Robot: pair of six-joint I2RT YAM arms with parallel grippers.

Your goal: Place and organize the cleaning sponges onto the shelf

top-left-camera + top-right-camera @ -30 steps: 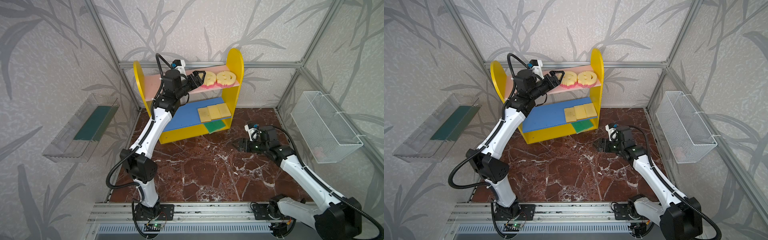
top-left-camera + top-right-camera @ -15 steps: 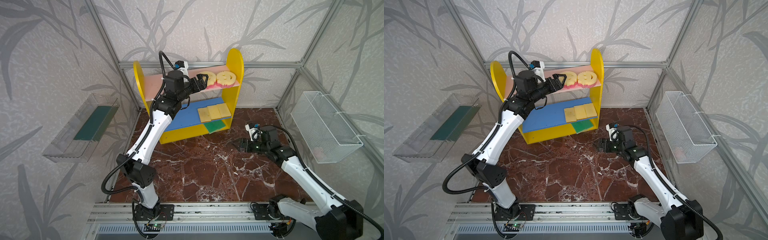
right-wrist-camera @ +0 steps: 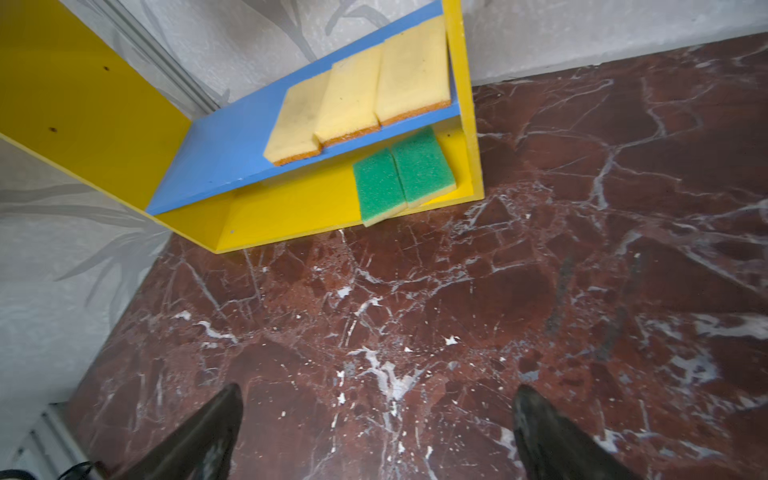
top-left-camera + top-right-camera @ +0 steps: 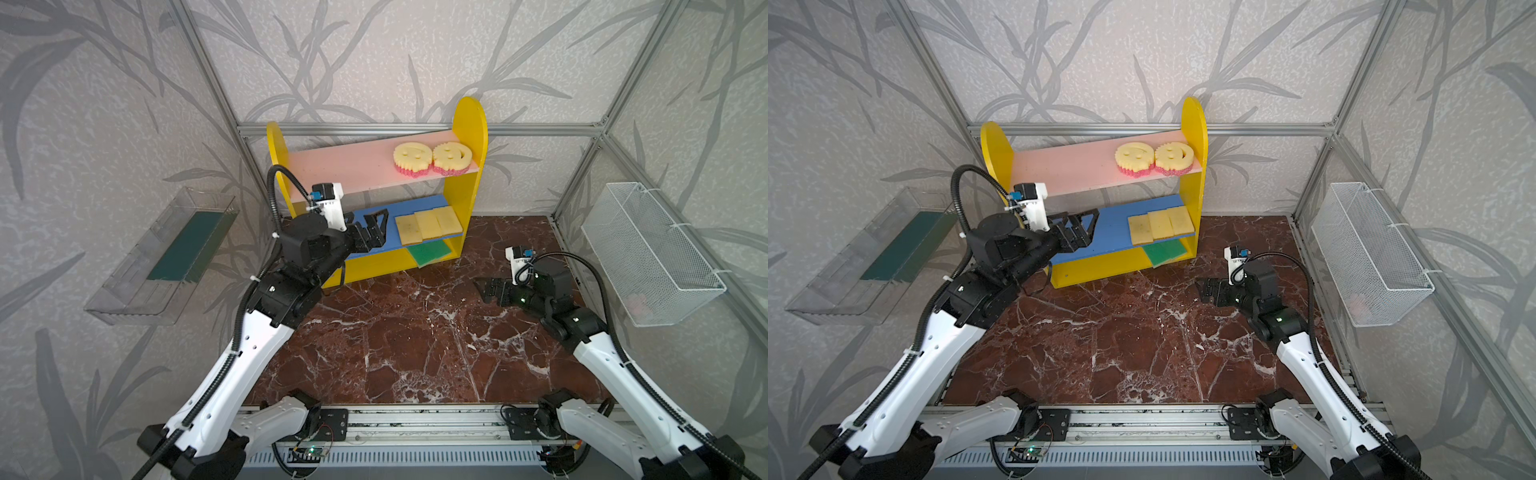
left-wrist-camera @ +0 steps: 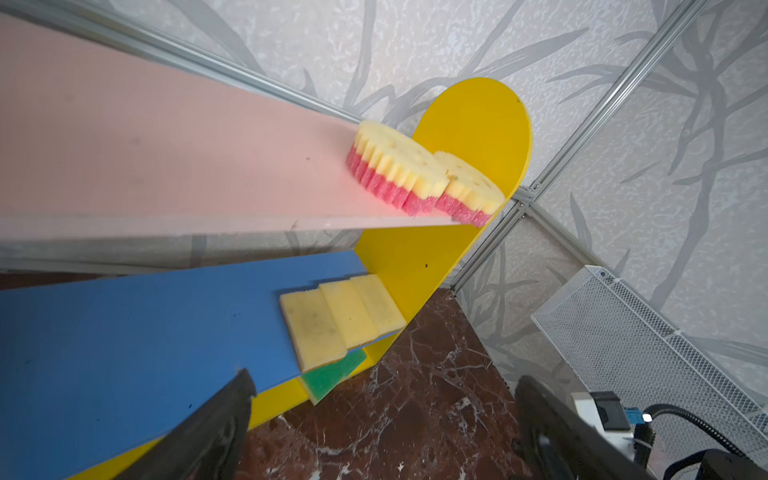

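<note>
The dark red marble tabletop (image 4: pixel 395 332) fills the floor of the cell, bare across its middle. At its back stands the small shelf with yellow round-topped side panels (image 4: pixel 469 124), a pink top board (image 4: pixel 345 166), a blue middle board (image 4: pixel 1113 232) and a yellow base. On the left wall hangs a clear plastic tray (image 4: pixel 166 257) with a dark green sheet in it, and on the right wall a white wire mesh basket (image 4: pixel 648 253).

The left gripper (image 4: pixel 368 220) hangs in front of the blue board's left half, its fingers spread wide with nothing between them (the left wrist view shows only shelf and marble in the gap). The right gripper (image 3: pixel 378 392) sits low over the marble, in front of the shelf's right end and apart from it, fingers likewise spread and empty.

All seven sponges are on the shelf, at its right end. Three pale yellow rectangular foam pads (image 3: pixel 353 95), orange face down, lie side by side and touching on the blue board. Two green-faced rectangular pads (image 3: pixel 417 168) lie side by side on the yellow base, one poking past its front edge. Two round yellow smiley sponges with pink backing (image 4: pixel 413 158) sit touching on the pink board.
</note>
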